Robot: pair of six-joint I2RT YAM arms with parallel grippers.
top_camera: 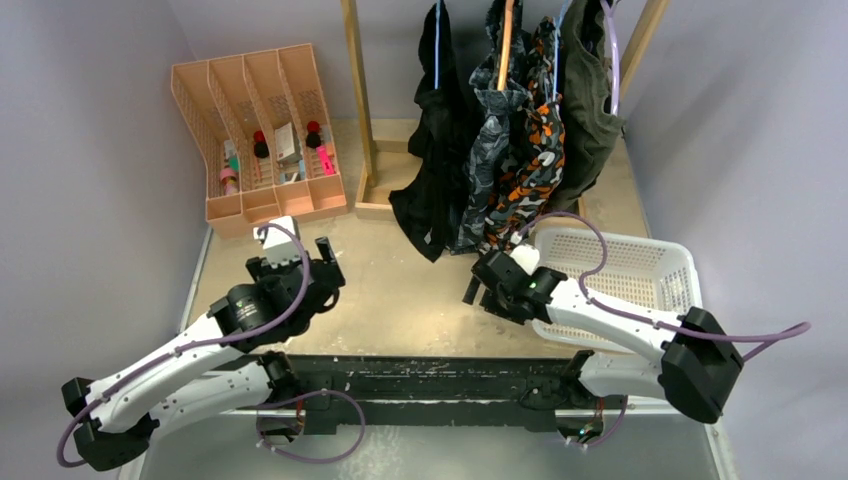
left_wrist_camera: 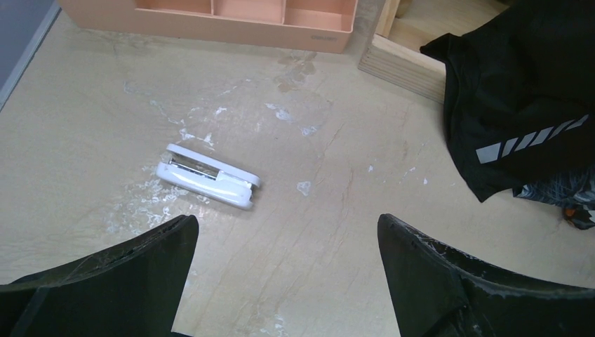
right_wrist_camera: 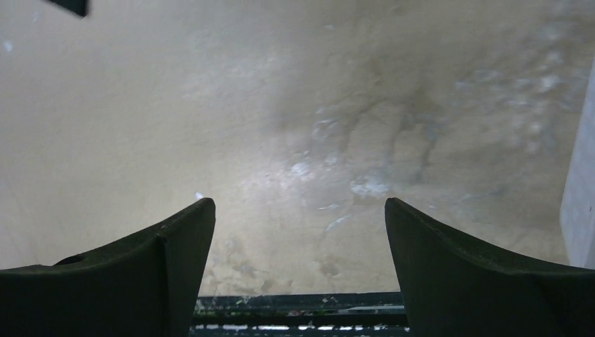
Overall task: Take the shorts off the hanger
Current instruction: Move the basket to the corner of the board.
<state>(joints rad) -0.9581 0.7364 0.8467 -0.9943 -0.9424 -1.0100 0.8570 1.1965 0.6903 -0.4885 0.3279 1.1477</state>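
Observation:
Four shorts hang from hangers on a wooden rack at the back: plain black (top_camera: 435, 130), blue-grey patterned (top_camera: 493, 150), orange-white-black camouflage (top_camera: 537, 165) and olive green (top_camera: 588, 110). The black shorts' hem, with reflective stripes, shows at the right of the left wrist view (left_wrist_camera: 519, 91). My left gripper (top_camera: 333, 270) is open and empty over the table, left of the shorts (left_wrist_camera: 288, 232). My right gripper (top_camera: 476, 290) is open and empty, low over the table just below the hanging hems (right_wrist_camera: 298, 217). Neither gripper touches any fabric.
A white perforated basket (top_camera: 640, 265) stands at the right, beside my right arm. A peach desk organizer (top_camera: 260, 130) stands at the back left. A small white stapler-like thing (left_wrist_camera: 208, 175) lies ahead of my left gripper. The rack's wooden foot (left_wrist_camera: 400, 60) rests by the black shorts.

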